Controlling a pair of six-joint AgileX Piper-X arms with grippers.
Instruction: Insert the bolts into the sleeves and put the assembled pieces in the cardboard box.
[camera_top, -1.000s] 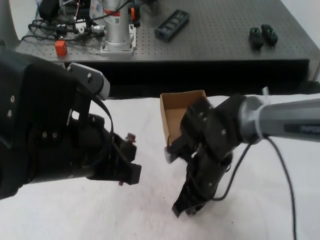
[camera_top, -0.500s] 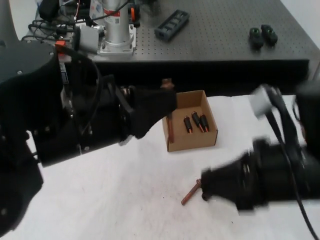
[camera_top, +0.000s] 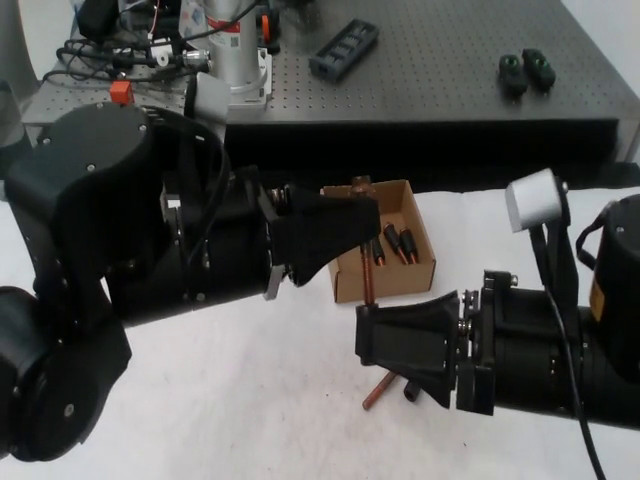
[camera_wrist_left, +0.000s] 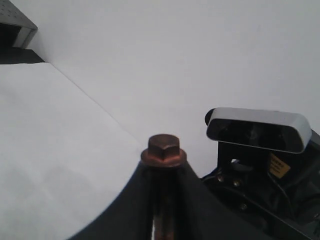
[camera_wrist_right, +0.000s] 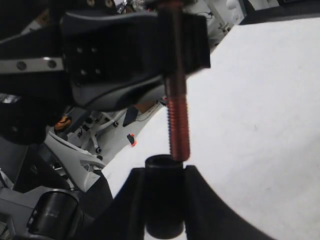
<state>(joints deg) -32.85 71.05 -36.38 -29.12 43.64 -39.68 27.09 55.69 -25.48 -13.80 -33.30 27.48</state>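
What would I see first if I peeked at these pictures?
A copper bolt pinched upright in the left arm's jaws, its threaded tip right at the mouth of a black sleeve held in the right arm's jaws. Beyond them on the white cloth sits the cardboard box with a few finished pieces inside, and a spare bolt lies loose nearby.

Bolt tip meets sleeve, near the box.
The copper bolt (camera_wrist_right: 177, 115) hangs upright, its threaded tip right at the open top of the black sleeve (camera_wrist_right: 164, 200). The cardboard box (camera_top: 405, 282) sits at the white surface's far edge with a few assembled pieces (camera_top: 400, 243) inside. Another bolt (camera_top: 379, 390) lies flat closer to the near edge.
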